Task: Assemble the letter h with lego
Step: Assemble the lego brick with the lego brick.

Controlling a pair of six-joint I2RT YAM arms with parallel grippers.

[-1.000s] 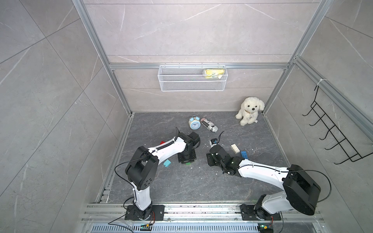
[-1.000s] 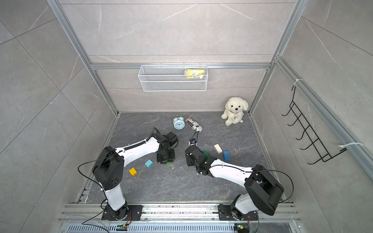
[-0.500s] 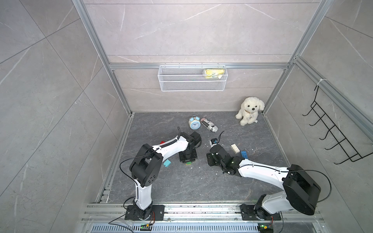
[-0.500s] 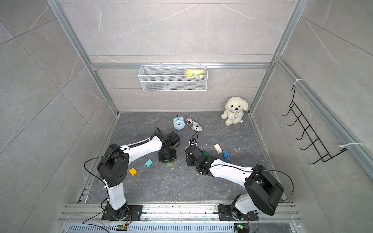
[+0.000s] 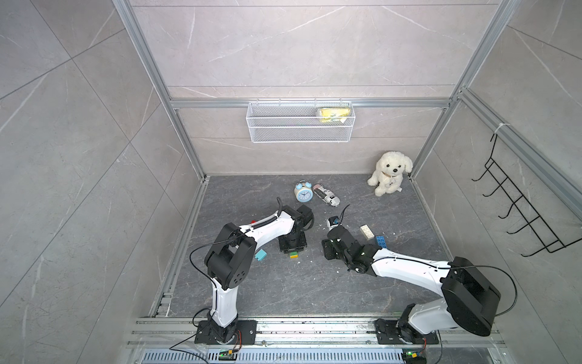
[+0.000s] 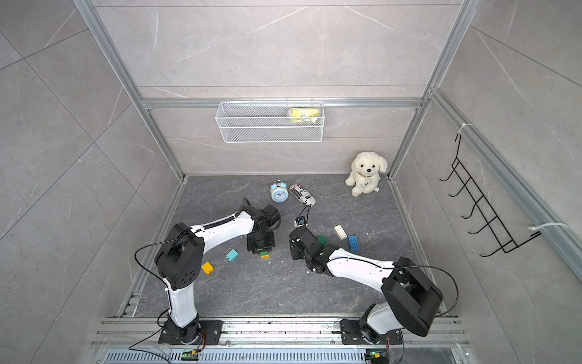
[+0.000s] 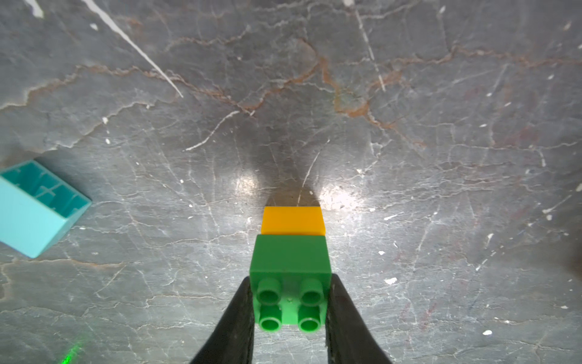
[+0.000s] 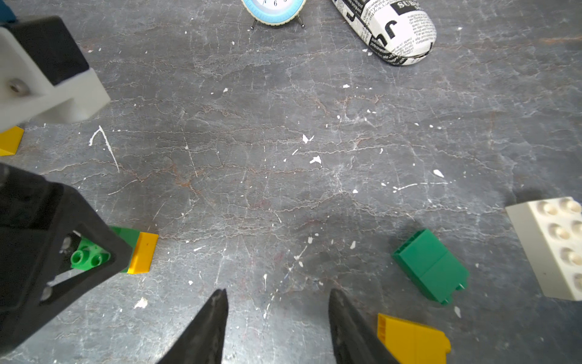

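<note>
My left gripper (image 7: 291,302) is shut on a green lego brick (image 7: 291,261) that sits studs-up on a yellow brick (image 7: 293,220) standing on the floor. In a top view this stack (image 5: 293,254) shows just in front of the left gripper (image 5: 293,244). My right gripper (image 8: 277,296) hangs open over bare floor, with nothing between its fingers. Beside it lie a yellow brick (image 8: 412,340), a dark green brick (image 8: 430,264) and a white brick (image 8: 551,245). A light blue brick (image 7: 31,208) lies on its side near the stack. A blue brick (image 6: 353,243) and another yellow one (image 6: 207,268) lie further out.
An alarm clock (image 5: 303,192) and a newsprint-patterned case (image 5: 326,195) stand behind the arms. A plush dog (image 5: 390,173) sits in the back right corner. A wire basket (image 5: 300,123) hangs on the back wall. White flecks litter the dark floor (image 5: 283,290).
The left arm's elbow has swung slightly to the right while its gripper stays on the green and yellow stack. The right arm has not moved.
</note>
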